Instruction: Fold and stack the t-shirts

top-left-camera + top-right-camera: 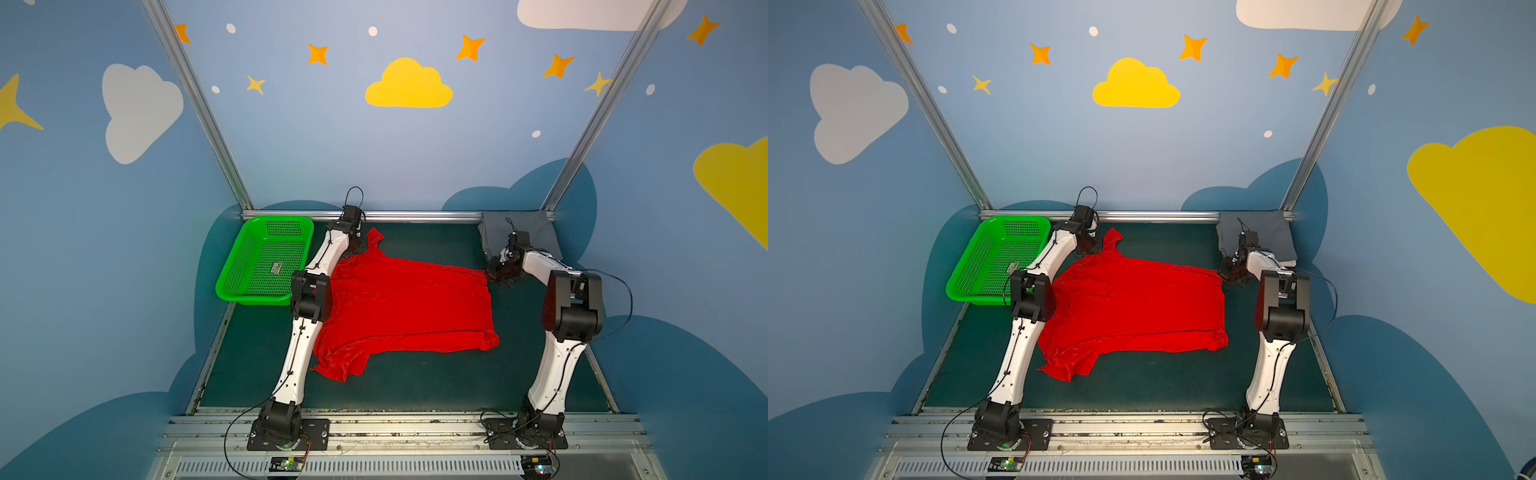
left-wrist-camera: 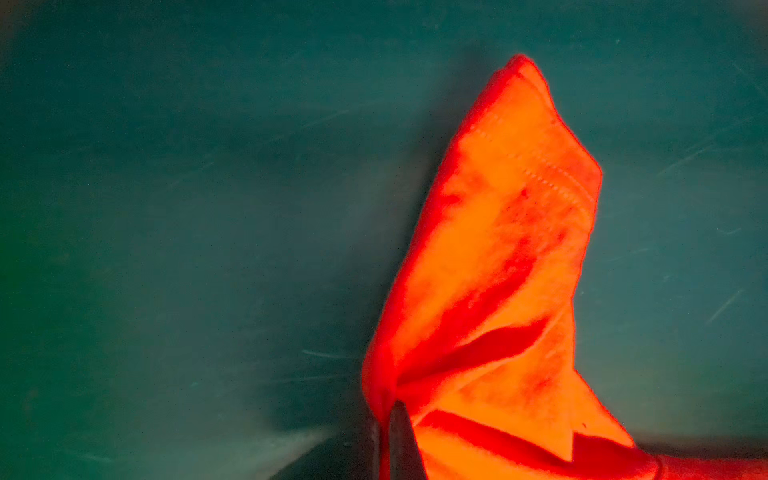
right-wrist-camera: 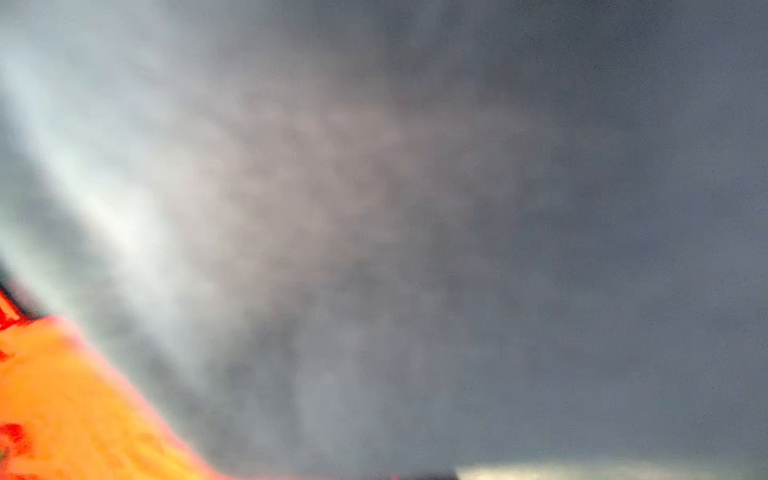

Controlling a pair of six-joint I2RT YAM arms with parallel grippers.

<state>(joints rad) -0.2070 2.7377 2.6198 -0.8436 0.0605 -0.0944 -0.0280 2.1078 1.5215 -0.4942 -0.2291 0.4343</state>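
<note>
Both clenched on bright red short-sleeved cloth t-shirt [image 1: 407,307]: left gripper [image 1: 362,247] pinches sleeve at 11 o'clock, right gripper [image 1: 493,276] corner at 2 o'clock.

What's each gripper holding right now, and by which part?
Both hold the red shirt. The left gripper is shut on its far sleeve, and the right gripper is shut on its far hem corner.
</note>
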